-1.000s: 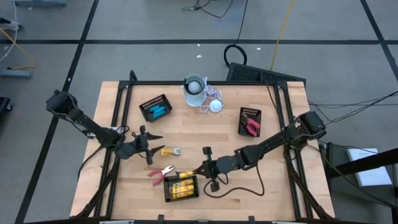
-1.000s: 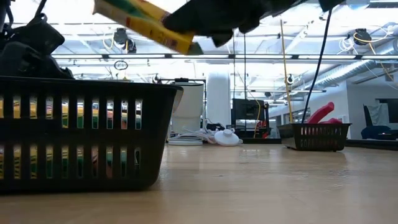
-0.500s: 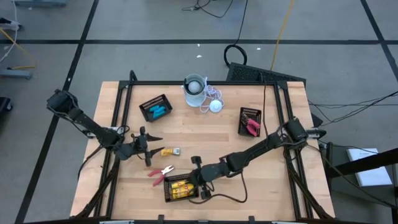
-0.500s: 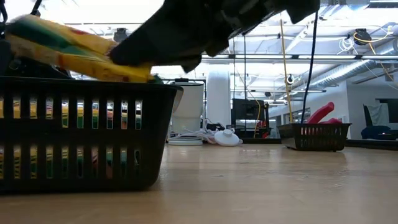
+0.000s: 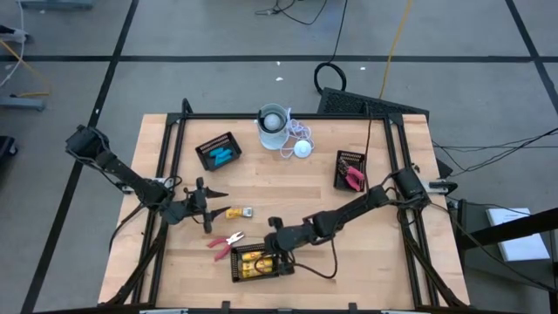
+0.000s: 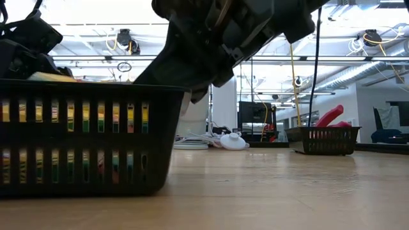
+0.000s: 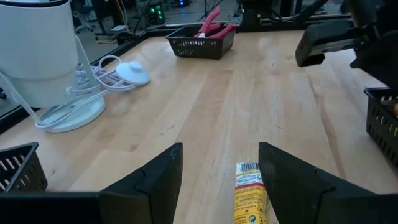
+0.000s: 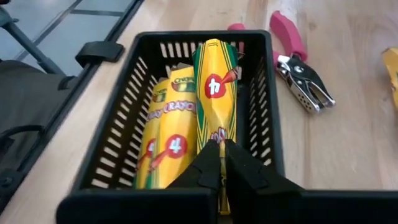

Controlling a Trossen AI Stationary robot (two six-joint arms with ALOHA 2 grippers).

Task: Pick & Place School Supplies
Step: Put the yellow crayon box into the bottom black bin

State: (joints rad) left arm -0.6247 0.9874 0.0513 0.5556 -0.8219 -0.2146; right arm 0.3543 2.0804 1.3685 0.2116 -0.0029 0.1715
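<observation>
Near the table's front stands a black mesh tray (image 5: 258, 265) holding yellow crayon packs (image 8: 166, 146). My right gripper (image 5: 274, 251) reaches over this tray, shut on one more yellow pack (image 8: 215, 93) that lies inside it. A loose yellow pack (image 5: 238, 212) lies flat on the table. My left gripper (image 5: 212, 202) stands open just left of it, and the pack's end (image 7: 250, 190) shows between the fingers without touching them. A red-handled punch (image 5: 225, 242) lies flat beside the tray's left end. My right gripper pinches the near end (image 8: 219, 138) of the yellow pack between its two fingers (image 8: 208, 164). They come slanting down from the table's right and lie along the pack. The pack lies lengthwise inside the tray, over the other packs.
A tray with light-blue sticks (image 5: 218, 153) stands at the far left and a tray with red-handled tools (image 5: 350, 172) at the right. A white cup (image 5: 273, 125) and a corded white disc (image 5: 302, 148) sit at the far edge. Bare wood lies mid-table.
My right gripper has carried the yellow pack toward the table's front edge and down. The pack, held tilted above the near tray's rim a second ago, now lies inside the tray. The gripper has stayed shut on it.
</observation>
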